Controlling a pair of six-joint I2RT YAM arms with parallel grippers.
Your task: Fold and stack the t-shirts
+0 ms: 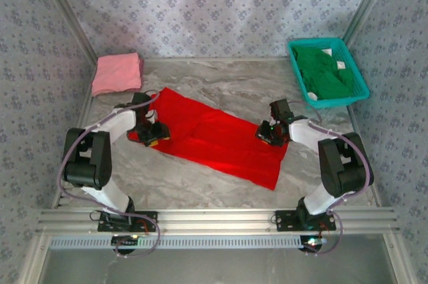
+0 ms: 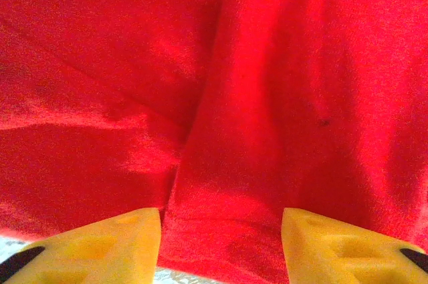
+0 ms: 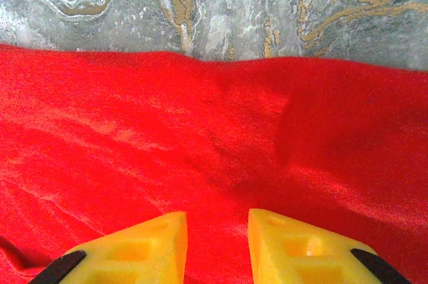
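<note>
A bright red t-shirt (image 1: 214, 140) lies flat on the marble table as a long folded strip, running from back left to front right. My left gripper (image 1: 152, 133) hovers over its left end, open, its yellow fingers wide apart above the cloth's near edge (image 2: 221, 220). A lengthwise crease runs up the red t-shirt (image 2: 267, 97) ahead of it. My right gripper (image 1: 269, 133) is low over the right end, open with a narrow gap (image 3: 217, 220), the red t-shirt (image 3: 200, 150) flat beneath. A folded pale pink t-shirt (image 1: 117, 73) rests at the back left. A dark green t-shirt (image 1: 324, 70) lies in the basket.
The teal mesh basket (image 1: 361, 83) stands at the back right corner. Patterned walls close in the table (image 1: 234, 80) at the back and both sides. Bare marble (image 3: 234, 10) shows beyond the red cloth's far edge.
</note>
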